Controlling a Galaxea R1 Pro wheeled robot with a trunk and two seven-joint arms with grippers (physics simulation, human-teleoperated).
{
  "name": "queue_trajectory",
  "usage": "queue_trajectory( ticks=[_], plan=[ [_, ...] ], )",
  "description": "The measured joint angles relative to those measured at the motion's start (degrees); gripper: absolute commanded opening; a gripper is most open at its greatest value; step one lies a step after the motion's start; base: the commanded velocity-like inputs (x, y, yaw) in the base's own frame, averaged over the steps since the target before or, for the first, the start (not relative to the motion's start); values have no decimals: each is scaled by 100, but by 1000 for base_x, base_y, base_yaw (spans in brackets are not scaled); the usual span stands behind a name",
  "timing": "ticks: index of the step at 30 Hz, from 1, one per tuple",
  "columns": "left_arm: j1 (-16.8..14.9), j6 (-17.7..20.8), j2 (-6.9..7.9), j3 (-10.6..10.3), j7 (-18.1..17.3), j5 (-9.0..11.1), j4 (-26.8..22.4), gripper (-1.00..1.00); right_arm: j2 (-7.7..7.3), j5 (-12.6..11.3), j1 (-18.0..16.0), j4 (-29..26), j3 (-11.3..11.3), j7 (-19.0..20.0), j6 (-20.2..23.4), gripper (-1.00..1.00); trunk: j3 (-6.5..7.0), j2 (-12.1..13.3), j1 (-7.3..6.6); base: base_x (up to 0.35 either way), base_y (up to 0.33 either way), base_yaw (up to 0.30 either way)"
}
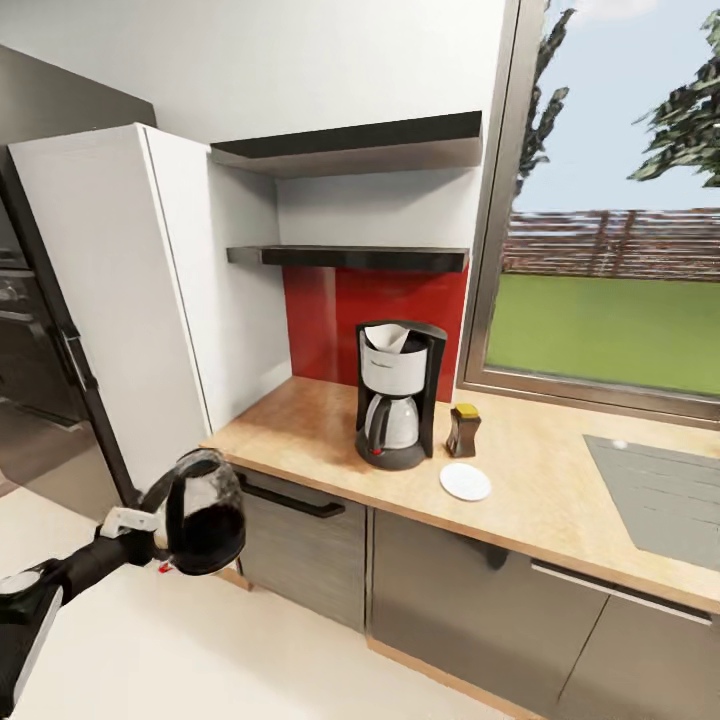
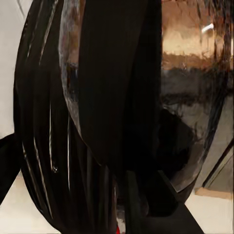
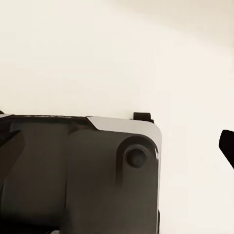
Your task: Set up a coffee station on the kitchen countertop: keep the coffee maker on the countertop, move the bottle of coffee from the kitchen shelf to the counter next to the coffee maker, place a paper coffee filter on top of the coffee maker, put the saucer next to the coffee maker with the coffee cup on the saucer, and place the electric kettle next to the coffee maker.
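Left end effector (image 1: pixel 160 540) clenched on electric kettle (image 1: pixel 205 512), carried low, short of bench (image 1: pixel 540 470). Coffee maker (image 1: pixel 397 394), filter (image 1: pixel 390 338) on top; coffee bottle (image 1: pixel 462 430), saucer (image 1: pixel 465 481) beside. Right end effector: cannot tell.

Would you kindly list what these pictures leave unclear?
- Left gripper's fingers: head view, hidden behind the electric kettle.
- Kettle's outline: left wrist view, too close, cut off by edges.
- Sink: head view, cut by the right edge.
- Right gripper: right wrist view, state unreadable.
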Motion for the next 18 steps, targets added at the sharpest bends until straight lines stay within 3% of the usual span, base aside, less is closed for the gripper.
queue_trajectory(
  ticks=[1, 2, 4, 6, 9, 10, 14, 18],
  plan=[
    [-126, 55, -58, -177, -11, 183, -11, -100, 0, 0, 0, 0, 0, 0, 0, 100, 1, -2, 0, 0, 0, -1],
    [-241, 38, -89, -208, 22, 54, 7, -100, 0, 0, 0, 2, 0, 0, 0, 100, 0, -1, 0, 0, 0, -42],
    [-545, 87, -141, -350, 85, 47, 27, -100, 0, -1, 0, 5, 0, 0, 0, 100, 0, 0, 0, 0, 0, -186],
    [-927, 381, -162, -557, 263, 94, 49, -100, 0, 3, 1, 6, 0, 1, 0, 100, 1, -2, -1, 0, 0, -262],
    [-1195, 529, -168, -610, 512, 43, 73, -100, 0, 5, 1, 6, 2, 1, 0, 100, 0, -1, 0, 0, 0, -277],
    [-1343, 577, -244, -682, 609, 54, 78, -100, 0, 5, 1, 6, 0, 1, 0, 100, 1, 0, 0, 0, 0, -282],
    [-1346, 590, -257, -729, 619, 35, 79, -100, 0, 8, 1, 6, 0, 1, 0, 100, -1, -2, -1, 25, 0, -282],
    [-1329, 588, -251, -729, 622, 26, 79, -100, 0, 8, 1, 6, 1, 1, 8, 100, -1, -2, -4, 252, 0, -281]
  ],
)
